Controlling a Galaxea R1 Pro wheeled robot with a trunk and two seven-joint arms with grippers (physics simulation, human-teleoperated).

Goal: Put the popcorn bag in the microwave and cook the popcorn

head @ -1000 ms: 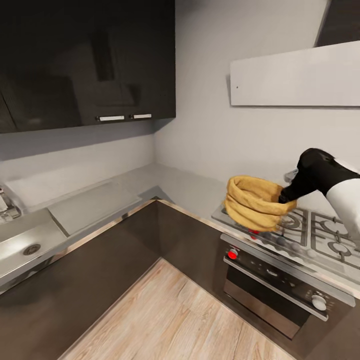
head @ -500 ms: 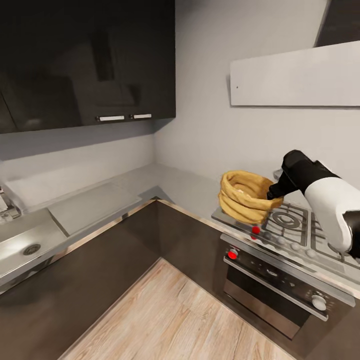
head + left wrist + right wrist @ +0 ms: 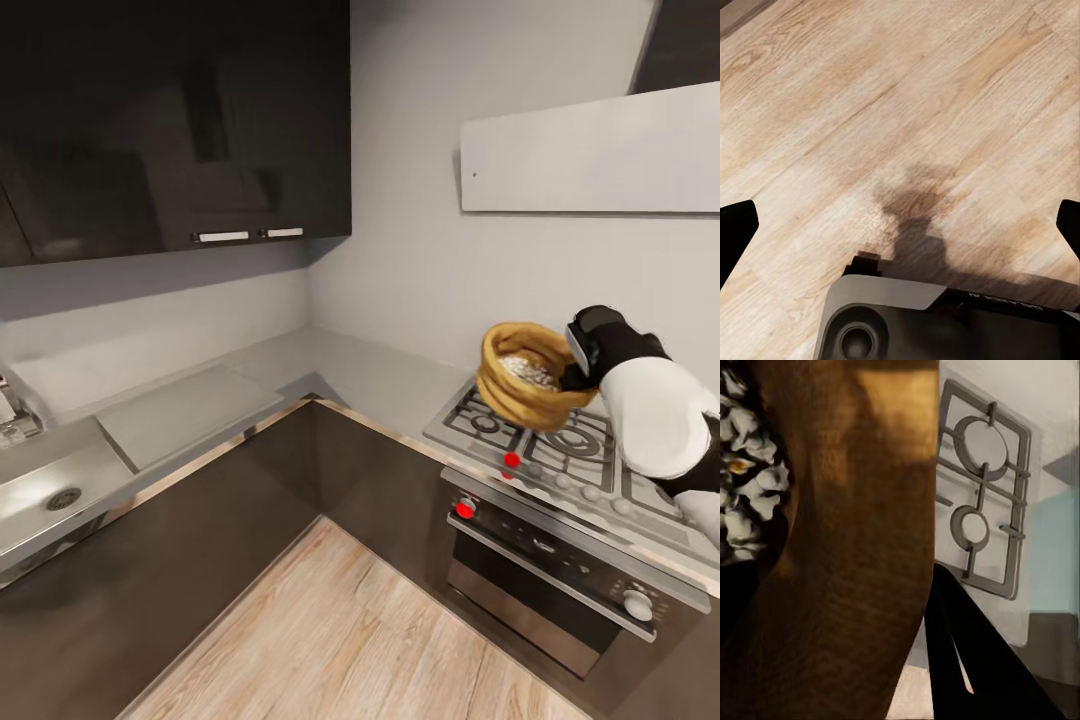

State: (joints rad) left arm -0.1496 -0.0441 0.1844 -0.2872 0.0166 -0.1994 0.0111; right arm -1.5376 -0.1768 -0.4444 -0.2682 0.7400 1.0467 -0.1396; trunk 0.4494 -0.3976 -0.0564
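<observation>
**Popcorn bag held up over the hob**

Right hand [image 3: 572,378] closed tight on the popcorn bag [image 3: 525,375], pinching its wall by the rolled rim. Bag up in the air above the steel gas hob [image 3: 560,450], tipped so its mouth faces out. Inside it, lots of small white popcorn [image 3: 528,369] pieces. Same bag close up from the right wrist [image 3: 847,547], one dark finger [image 3: 967,660] pressed on its outside, popcorn [image 3: 746,487] showing inside, hob grates [image 3: 982,487] beyond.

Under the hob, an oven [image 3: 560,590] with red and white knobs. Grey countertop [image 3: 200,400] running round the corner to a sink [image 3: 50,490]. Dark cabinets [image 3: 170,120] above.

Left hand [image 3: 900,225] wide open over the pale wood floor [image 3: 870,112], nothing between its tips.

No writing clear enough to read
</observation>
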